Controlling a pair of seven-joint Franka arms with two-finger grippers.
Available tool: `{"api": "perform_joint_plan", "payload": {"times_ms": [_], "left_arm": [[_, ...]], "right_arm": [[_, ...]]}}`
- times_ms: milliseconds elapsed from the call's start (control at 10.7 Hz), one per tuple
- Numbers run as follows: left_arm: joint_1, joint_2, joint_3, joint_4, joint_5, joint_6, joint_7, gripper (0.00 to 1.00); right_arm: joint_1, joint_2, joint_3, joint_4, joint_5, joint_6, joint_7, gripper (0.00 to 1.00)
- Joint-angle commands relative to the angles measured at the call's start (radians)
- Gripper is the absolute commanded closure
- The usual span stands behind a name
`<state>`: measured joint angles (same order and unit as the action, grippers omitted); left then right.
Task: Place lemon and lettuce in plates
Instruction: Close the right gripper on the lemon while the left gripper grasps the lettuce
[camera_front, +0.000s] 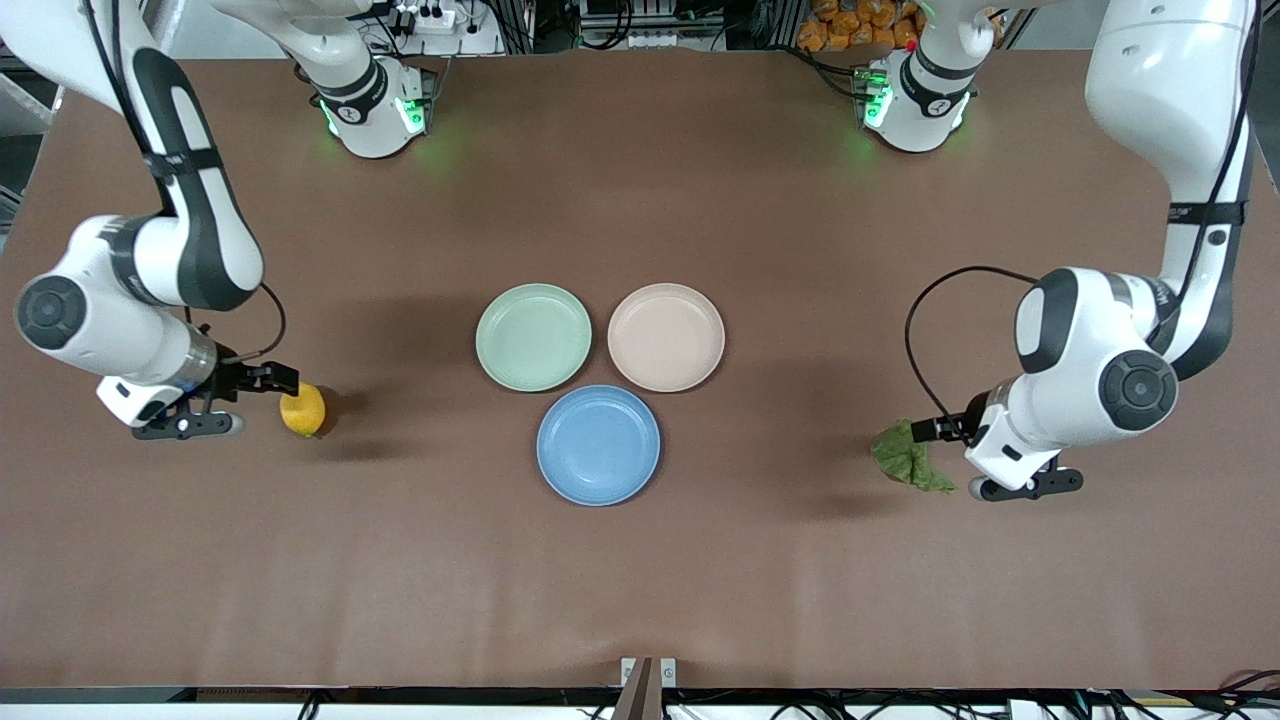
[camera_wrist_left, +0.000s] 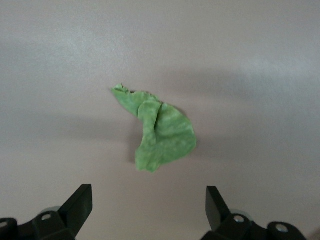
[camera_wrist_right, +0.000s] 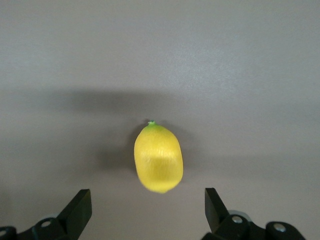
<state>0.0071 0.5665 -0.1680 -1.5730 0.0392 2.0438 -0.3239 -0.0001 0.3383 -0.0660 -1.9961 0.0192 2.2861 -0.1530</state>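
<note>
The yellow lemon (camera_front: 302, 410) (camera_wrist_right: 158, 158) lies on the brown table toward the right arm's end. My right gripper (camera_front: 268, 402) (camera_wrist_right: 147, 192) is open and well above it, the fruit below its fingertips and untouched. The wrinkly green lettuce (camera_front: 908, 457) (camera_wrist_left: 157, 130) lies toward the left arm's end. Well above the leaf my left gripper (camera_front: 945, 460) (camera_wrist_left: 148, 190) is open, holding nothing. Mid-table sit the blue plate (camera_front: 598, 445) and, farther from the front camera, the beige-pink plate (camera_front: 666, 336), both bare.
A pale green plate (camera_front: 533, 336) sits beside the beige-pink one, on its right-arm side, touching the cluster. The brown table surface (camera_front: 640, 180) stretches from the plates up to the arm bases.
</note>
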Motion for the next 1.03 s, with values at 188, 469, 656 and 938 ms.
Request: {"api": "perform_joint_plan", "payload": {"times_ms": [188, 469, 656, 938], "left_arm": [[0.01, 0.105, -0.001, 0.008, 0.027, 0.133, -0.116, 0.0], [-0.021, 0.159, 0.032, 0.007, 0.13, 0.145, -0.2, 0.0], [-0.027, 0.188, 0.03, 0.013, 0.176, 0.162, -0.241, 0.0], [-0.029, 0.204, 0.028, 0.019, 0.166, 0.185, -0.244, 0.0]], "right_arm": [[-0.026, 0.068, 0.006, -0.047, 0.022, 0.142, -0.025, 0.0], [-0.026, 0.126, 0.006, -0.092, 0.022, 0.269, -0.025, 0.0], [-0.026, 0.165, 0.006, -0.11, 0.021, 0.341, -0.02, 0.0], [-0.02, 0.191, 0.006, -0.122, 0.022, 0.404, -0.014, 0.0]]}}
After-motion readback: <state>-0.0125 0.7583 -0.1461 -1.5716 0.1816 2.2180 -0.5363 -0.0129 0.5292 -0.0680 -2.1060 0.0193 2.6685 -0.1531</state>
